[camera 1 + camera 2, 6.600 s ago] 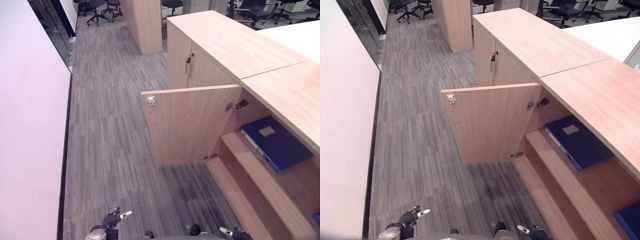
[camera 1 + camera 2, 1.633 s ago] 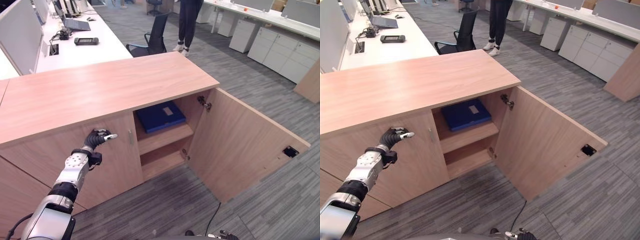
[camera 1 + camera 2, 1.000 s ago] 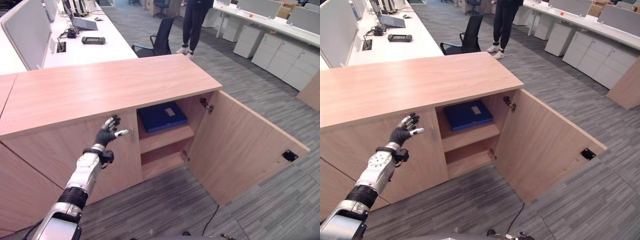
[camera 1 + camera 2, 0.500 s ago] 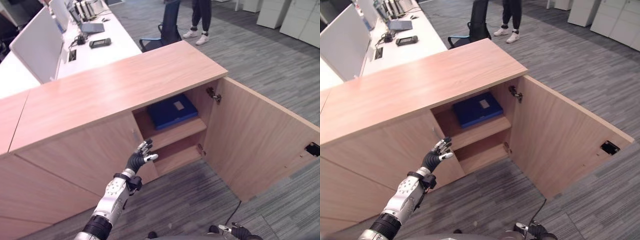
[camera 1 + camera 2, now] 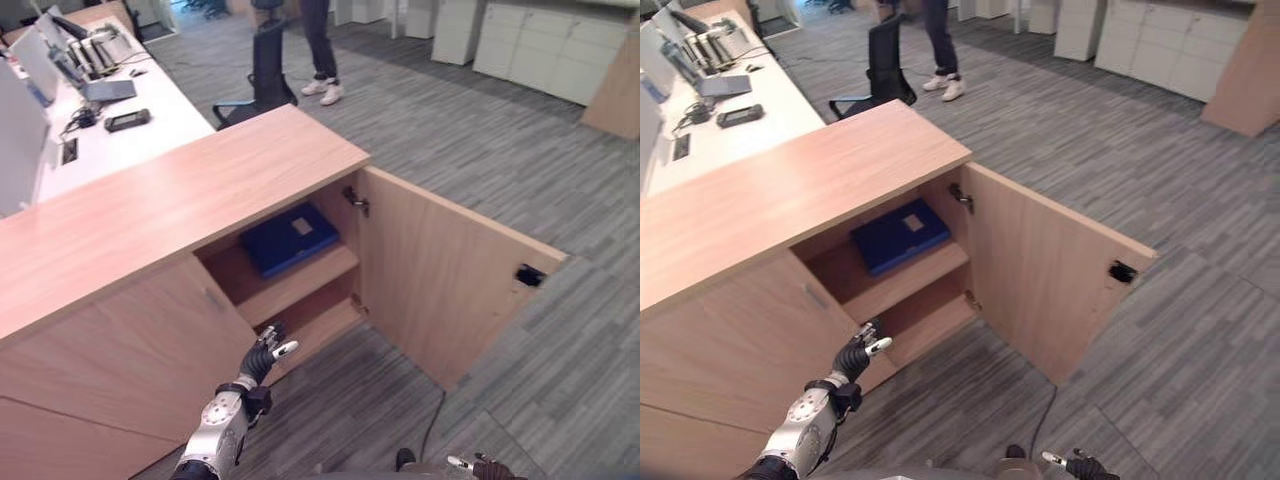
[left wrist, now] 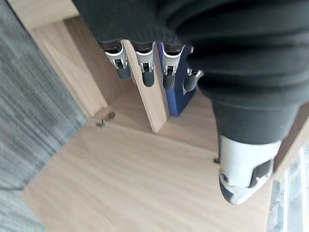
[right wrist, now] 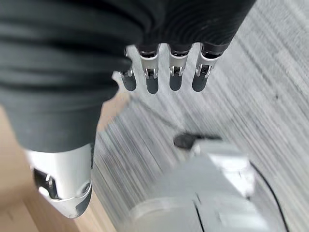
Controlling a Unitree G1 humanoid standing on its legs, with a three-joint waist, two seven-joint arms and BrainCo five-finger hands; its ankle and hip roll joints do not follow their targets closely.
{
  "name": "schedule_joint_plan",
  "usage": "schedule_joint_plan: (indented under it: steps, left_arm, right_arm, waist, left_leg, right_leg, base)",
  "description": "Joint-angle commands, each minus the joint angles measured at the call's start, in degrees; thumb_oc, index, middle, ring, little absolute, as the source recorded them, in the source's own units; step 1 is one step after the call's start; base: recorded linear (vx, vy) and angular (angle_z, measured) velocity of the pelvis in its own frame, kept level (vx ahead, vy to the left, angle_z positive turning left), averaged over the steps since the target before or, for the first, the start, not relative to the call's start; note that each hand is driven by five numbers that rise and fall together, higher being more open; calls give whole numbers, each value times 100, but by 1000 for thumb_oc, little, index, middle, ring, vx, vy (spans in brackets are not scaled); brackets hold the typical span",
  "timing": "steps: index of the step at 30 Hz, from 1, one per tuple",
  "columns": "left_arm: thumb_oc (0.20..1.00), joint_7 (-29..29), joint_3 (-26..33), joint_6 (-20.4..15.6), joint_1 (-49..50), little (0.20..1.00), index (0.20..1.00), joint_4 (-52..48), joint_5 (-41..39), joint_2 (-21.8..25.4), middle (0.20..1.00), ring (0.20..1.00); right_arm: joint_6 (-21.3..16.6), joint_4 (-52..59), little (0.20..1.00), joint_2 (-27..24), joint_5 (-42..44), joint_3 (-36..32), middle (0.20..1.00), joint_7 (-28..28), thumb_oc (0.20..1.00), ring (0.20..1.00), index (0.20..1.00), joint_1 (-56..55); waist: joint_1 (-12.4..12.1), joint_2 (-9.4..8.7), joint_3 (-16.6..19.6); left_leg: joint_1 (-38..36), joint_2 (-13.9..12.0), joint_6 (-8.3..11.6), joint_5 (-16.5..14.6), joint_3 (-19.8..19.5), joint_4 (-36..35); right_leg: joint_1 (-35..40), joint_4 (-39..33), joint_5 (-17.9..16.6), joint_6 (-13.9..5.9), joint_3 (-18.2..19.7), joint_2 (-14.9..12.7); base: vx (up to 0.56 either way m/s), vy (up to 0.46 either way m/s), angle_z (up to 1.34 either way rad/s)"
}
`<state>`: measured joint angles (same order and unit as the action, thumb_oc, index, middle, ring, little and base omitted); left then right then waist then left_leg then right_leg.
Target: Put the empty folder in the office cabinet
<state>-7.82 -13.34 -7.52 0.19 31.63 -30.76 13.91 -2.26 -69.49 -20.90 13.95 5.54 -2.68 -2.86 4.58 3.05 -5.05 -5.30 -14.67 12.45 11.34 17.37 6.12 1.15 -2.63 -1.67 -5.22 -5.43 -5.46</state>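
A blue folder point(image 5: 290, 238) lies flat on the upper shelf of the wooden office cabinet point(image 5: 200, 190), whose right door point(image 5: 450, 290) stands wide open. My left hand point(image 5: 262, 356) is open and empty, fingers straight, held in front of the closed left door point(image 5: 130, 360) just left of the opening and level with the lower shelf. In the left wrist view its fingers point(image 6: 145, 72) point into the cabinet, with the folder point(image 6: 176, 99) past them. My right hand point(image 5: 1075, 465) hangs low at the bottom edge, open and empty, its fingers point(image 7: 161, 77) over the carpet.
A person's legs point(image 5: 320, 50) and a black office chair point(image 5: 255, 75) stand beyond the cabinet. A white desk point(image 5: 100, 105) with a laptop runs at the left rear. White drawer units point(image 5: 520, 40) line the far right. Grey carpet point(image 5: 480, 170) spreads in front of the open door.
The camera has swung, shifting the whole scene. My left hand has dropped from near the cabinet's top edge to low beside the opening, its fingers straightened. The folder stays on the shelf.
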Motion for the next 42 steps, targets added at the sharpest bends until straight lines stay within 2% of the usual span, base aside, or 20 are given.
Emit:
schedule_joint_plan:
  steps: [1,3,4,6,8,9,13,14,15,18,22,33,38,40,42]
  left_arm:
    - [1000,8,105,-259,-194,1000,1000,-270,-93,14,1000,1000]
    - [1000,15,66,-258,-180,1000,1000,-263,-34,11,1000,1000]
    - [1000,-30,56,-270,-152,1000,1000,-281,-44,27,1000,1000]
    - [1000,-46,76,-281,-107,1000,1000,-295,-37,67,1000,1000]
    - [1000,-155,38,-252,2,1000,1000,-273,-39,154,1000,1000]
    - [1000,-157,36,-252,-1,1000,1000,-271,-40,151,1000,1000]
    - [1000,-281,-31,-183,192,1000,1000,-157,52,348,1000,1000]
    - [1000,-315,-103,-159,269,1000,1000,-114,85,414,1000,1000]
    - [1000,-315,-100,-160,267,1000,1000,-113,85,406,1000,1000]
    - [1000,-376,-213,-113,362,1000,1000,-151,75,479,1000,1000]
    - [1000,-475,-424,-71,494,1000,1000,-254,106,644,1000,1000]
    - [1000,-682,-669,73,745,1000,1000,-667,29,926,1000,1000]
    - [1000,-716,-716,118,768,1000,1000,-784,-17,934,1000,1000]
    - [1000,-699,-738,134,759,1000,1000,-855,-40,914,1000,1000]
    - [1000,-698,-740,136,763,1000,1000,-859,-41,924,1000,1000]
  right_arm:
    - [-121,-163,1000,-225,518,-150,1000,110,1000,1000,1000,221]
    - [-146,-169,1000,-394,678,-354,1000,128,1000,1000,1000,234]
    - [-186,-167,1000,-550,841,-542,1000,186,1000,1000,1000,332]
    - [-216,-190,1000,-674,896,-628,1000,212,1000,1000,1000,409]
    - [-267,-252,1000,-1070,1042,-895,1000,247,1000,1000,1000,607]
    - [-269,-257,1000,-1075,1044,-898,1000,243,1000,1000,1000,609]
    - [-339,-342,1000,-1937,1274,-1252,1000,316,1000,1000,1000,1137]
    - [-365,-415,1000,-2318,1333,-1305,1000,364,1000,1000,1000,1438]
    - [-369,-430,1000,-2329,1336,-1295,1000,359,1000,1000,1000,1455]
    - [-369,-524,1000,-2781,1377,-1243,1000,403,1000,1000,1000,1899]
    - [-353,-613,1000,-3344,1278,-606,1000,426,1000,1000,1000,3041]
    - [-328,-555,1000,-3599,1224,490,1000,465,1000,1000,1000,4886]
    - [-280,-700,1000,-3453,1257,516,1000,446,1000,1000,1000,4956]
    - [-259,-758,1000,-3137,1424,389,1000,423,1000,1000,1000,4807]
    - [-257,-745,1000,-3131,1424,374,1000,428,1000,1000,1000,4787]
  waist:
    - [94,1,-37]
    - [-1,-100,-48]
    - [-14,-120,-54]
    - [-26,-123,-37]
    - [-101,-154,9]
    - [-98,-152,5]
    - [-149,-168,120]
    - [-195,-166,148]
    - [-192,-158,140]
    - [-267,-167,159]
    - [-456,-174,207]
    - [-739,-98,223]
    - [-854,-11,202]
    - [-912,53,199]
    - [-906,45,200]
  left_leg:
    - [253,-373,-29,-133,-54,609]
    - [487,128,-218,-704,-324,424]
    - [482,255,-200,-812,-359,189]
    - [411,304,-225,-908,-403,18]
    - [272,398,-229,-938,-695,-287]
    - [263,401,-229,-931,-698,-300]
    - [-14,416,-258,-874,-694,-719]
    - [-108,410,-261,-869,-699,-789]
    - [-118,409,-261,-868,-697,-796]
    - [-194,408,-267,-877,-712,-850]
    - [-228,432,-266,-867,-783,-907]
    - [-68,516,-246,-758,-1117,-994]
    - [18,564,-235,-711,-1279,-1011]
    - [56,572,-225,-686,-1382,-1015]
    - [56,573,-225,-685,-1391,-1014]
  right_leg:
    - [418,-238,375,-296,61,-284]
    - [495,-238,421,-295,66,-315]
    - [477,-238,406,-309,52,-276]
    - [481,-238,411,-322,71,-254]
    - [548,-238,402,-344,58,-235]
    - [554,-238,405,-344,52,-237]
    - [667,-227,439,-354,13,-197]
    - [703,-213,457,-362,-16,-193]
    - [709,-213,459,-362,-15,-191]
    - [746,-208,474,-380,-50,-194]
    - [801,-216,490,-410,-143,-210]
    - [833,-230,504,-380,-419,-250]
    - [831,-233,502,-374,-588,-276]
    - [884,-237,514,-362,-705,-295]
    - [889,-238,516,-362,-714,-295]
  base:
    - [85,-82,-25]
    - [99,-82,-22]
    - [61,-39,-6]
    - [72,-14,-1]
    - [128,-7,-18]
    - [145,-7,-15]
    - [107,7,14]
    - [66,13,-3]
    - [59,11,0]
    - [38,14,8]
    - [42,21,12]
    - [7,14,16]
    - [-15,10,13]
    - [-6,-3,28]
    - [-10,-3,18]
